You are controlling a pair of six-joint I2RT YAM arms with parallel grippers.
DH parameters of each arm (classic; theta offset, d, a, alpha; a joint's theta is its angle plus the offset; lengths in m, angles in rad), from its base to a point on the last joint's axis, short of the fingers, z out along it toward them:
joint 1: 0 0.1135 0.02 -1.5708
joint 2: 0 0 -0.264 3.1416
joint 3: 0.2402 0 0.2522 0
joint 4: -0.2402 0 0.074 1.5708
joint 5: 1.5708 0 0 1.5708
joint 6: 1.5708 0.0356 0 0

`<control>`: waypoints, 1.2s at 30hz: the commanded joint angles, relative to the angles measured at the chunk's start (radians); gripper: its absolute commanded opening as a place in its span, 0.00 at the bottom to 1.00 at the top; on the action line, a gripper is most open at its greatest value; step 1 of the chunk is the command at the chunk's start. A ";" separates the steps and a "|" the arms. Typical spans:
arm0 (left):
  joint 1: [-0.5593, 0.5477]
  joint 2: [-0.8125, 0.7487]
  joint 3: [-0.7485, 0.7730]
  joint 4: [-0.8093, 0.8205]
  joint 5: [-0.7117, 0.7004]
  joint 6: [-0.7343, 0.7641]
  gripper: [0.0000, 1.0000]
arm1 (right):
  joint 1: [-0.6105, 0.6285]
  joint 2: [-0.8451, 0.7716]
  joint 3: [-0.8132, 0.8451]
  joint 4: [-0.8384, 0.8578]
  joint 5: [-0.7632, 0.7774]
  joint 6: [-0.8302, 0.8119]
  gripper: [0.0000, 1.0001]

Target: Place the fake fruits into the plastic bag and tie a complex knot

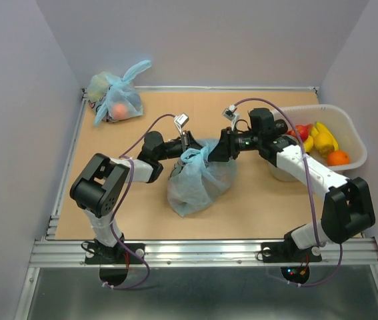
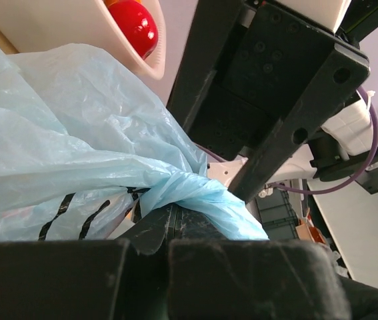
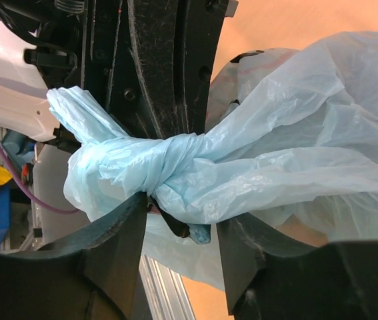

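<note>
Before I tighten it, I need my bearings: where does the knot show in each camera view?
Top external: the knot is at centre, on top of the bag, between the left hand and the right hand.
Left wrist: lower centre, just above that hand.
Right wrist: centre-left, above that hand.
Shared landmark: the bag's pale-blue body, left of the knot in left wrist, right of it in right wrist.

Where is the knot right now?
In the top view it sits mid-table: the knot tops the bag, directly between the left gripper and the right gripper.
</note>
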 commanded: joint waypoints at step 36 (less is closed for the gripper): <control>-0.052 0.011 0.052 0.285 0.017 -0.013 0.00 | -0.077 -0.052 0.050 -0.121 -0.141 -0.012 0.67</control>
